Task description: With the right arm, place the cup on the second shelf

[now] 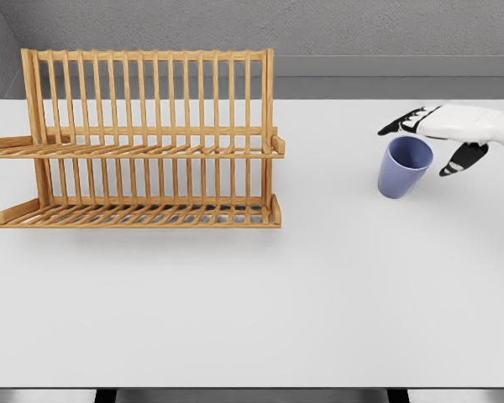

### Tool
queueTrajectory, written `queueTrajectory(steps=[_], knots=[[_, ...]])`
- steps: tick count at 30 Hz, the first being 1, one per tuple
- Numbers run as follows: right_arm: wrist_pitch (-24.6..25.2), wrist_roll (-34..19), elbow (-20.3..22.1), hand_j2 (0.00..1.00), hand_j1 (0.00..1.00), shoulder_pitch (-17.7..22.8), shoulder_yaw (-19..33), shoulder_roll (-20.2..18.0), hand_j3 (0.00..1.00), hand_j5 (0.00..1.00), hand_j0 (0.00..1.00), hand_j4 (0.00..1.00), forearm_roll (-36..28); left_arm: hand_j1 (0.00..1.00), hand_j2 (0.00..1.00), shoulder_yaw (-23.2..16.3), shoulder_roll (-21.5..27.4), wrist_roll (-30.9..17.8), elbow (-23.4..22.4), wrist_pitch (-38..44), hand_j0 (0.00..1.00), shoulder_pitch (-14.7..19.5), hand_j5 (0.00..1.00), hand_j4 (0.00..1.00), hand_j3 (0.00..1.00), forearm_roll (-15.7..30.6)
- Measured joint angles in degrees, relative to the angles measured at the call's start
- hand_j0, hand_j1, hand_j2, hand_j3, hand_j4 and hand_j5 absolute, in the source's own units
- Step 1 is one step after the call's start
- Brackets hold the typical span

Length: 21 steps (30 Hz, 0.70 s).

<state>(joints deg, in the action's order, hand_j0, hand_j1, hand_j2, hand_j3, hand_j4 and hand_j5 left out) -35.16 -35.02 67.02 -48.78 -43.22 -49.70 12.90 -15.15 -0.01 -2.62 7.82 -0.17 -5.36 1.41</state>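
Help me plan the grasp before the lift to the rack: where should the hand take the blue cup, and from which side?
Probably around the side wall of the blue tapered plastic cup, coming from its right, where the open right hand hovers. The cup stands upright with no handle, and its wall is bare.

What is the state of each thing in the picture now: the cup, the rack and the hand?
blue cup: upright on the table, mouth open upward, not yet lifted.
wooden rack: standing upright, both shelves bare.
right hand: fingers spread near the cup's rim, not closed on it.
white table: carries the rack and the cup, set apart.
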Motion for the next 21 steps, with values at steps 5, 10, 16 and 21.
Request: queueTrajectory(steps=[5, 10, 16, 21], knots=[[0.0, 0.0, -4.3, 1.00, 1.00, -1.8, -0.8, 2.4, 1.00, 1.00, 1.00, 1.00, 1.4, 1.00, 1.00, 0.0, 0.0, 0.0, 0.0, 0.0, 1.00, 0.0, 1.00, 1.00, 1.00, 0.0], [0.0, 0.0, -7.4, 1.00, 1.00, -3.0, -2.0, 4.5, 1.00, 1.00, 1.00, 1.00, 2.2, 1.00, 1.00, 0.0, 0.0, 0.0, 0.0, 0.0, 1.00, 0.0, 1.00, 1.00, 1.00, 0.0], [0.0, 0.0, -9.2, 1.00, 1.00, -3.7, -4.1, 5.9, 1.00, 1.00, 1.00, 1.00, 2.4, 1.00, 1.00, 0.0, 0.0, 0.0, 0.0, 0.0, 1.00, 0.0, 1.00, 1.00, 1.00, 0.0], [0.0, 0.0, -9.2, 1.00, 1.00, -4.2, -4.6, 6.0, 1.00, 1.00, 1.00, 1.00, 2.5, 1.00, 1.00, 0.0, 0.0, 0.0, 0.0, 0.0, 1.00, 0.0, 1.00, 1.00, 1.00, 0.0]])
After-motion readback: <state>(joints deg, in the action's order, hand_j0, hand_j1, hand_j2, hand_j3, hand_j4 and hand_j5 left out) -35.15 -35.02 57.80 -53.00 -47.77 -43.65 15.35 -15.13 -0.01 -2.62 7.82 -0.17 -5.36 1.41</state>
